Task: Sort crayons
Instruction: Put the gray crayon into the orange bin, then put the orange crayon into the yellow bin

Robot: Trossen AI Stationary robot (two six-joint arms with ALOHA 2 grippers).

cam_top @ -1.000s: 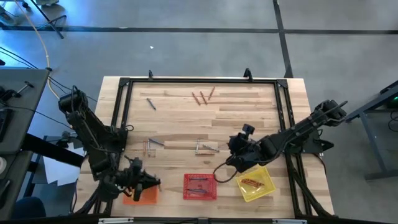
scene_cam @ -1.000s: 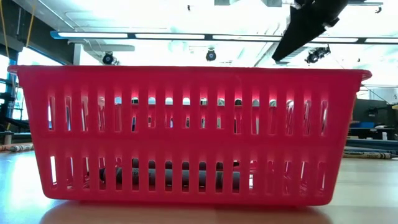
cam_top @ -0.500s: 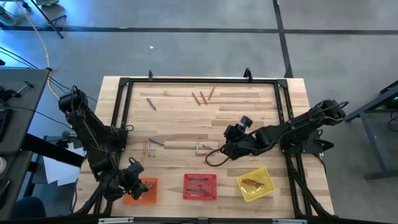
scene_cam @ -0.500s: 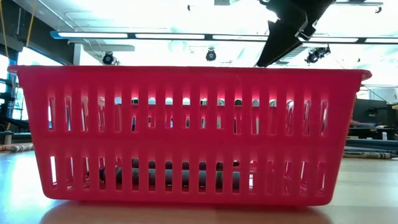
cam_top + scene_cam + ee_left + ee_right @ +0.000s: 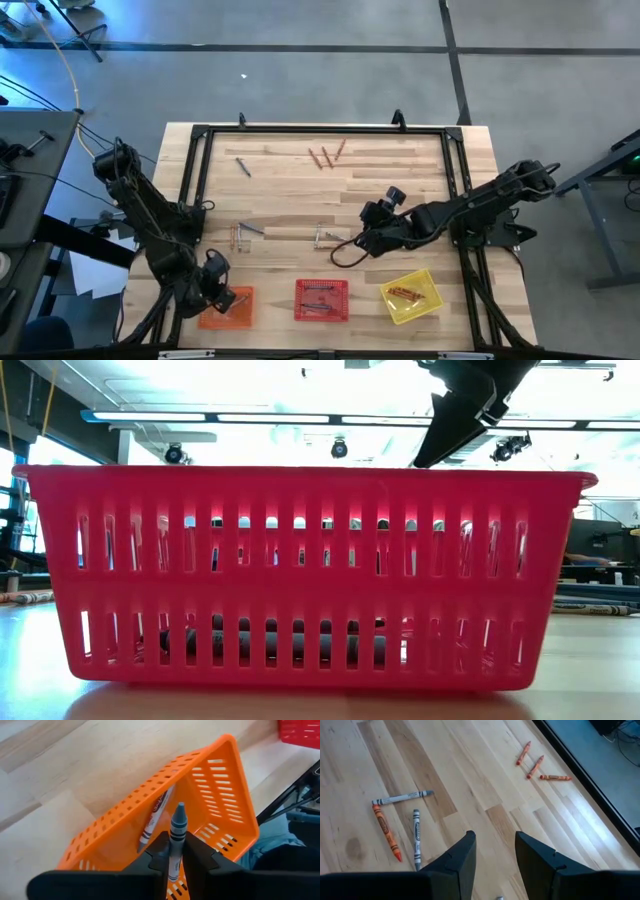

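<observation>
My left gripper [image 5: 222,296] is at the table's near left, over the orange basket [image 5: 228,308]. It is shut on a bluish-grey crayon [image 5: 176,837]. One grey crayon [image 5: 155,816] lies in the orange basket [image 5: 215,785], leaning on its wall. My right gripper [image 5: 356,243] is open and empty over the table's middle. In its wrist view [image 5: 493,854] it is above two grey crayons [image 5: 403,797] and an orange one [image 5: 386,830] lying flat. Three orange crayons [image 5: 326,154] and a grey one [image 5: 243,166] lie farther back. My left gripper pinches the crayon's wrapped lower body [image 5: 174,862] between its two fingers. The crayon lies along the fingers, and its pointed tip [image 5: 179,808] sticks out past them. It is held low over the orange basket's inside.
A red basket [image 5: 321,299] with grey crayons stands at the near middle and fills the low view [image 5: 300,575]. A yellow basket [image 5: 411,294] with orange crayons stands near right. More crayons [image 5: 243,233] lie left of the middle. A black frame [image 5: 200,180] borders the table.
My right gripper has moved a little toward the far edge, over the table's middle, then stopped. My left gripper has turned and drawn back a little toward the left over the orange basket.
</observation>
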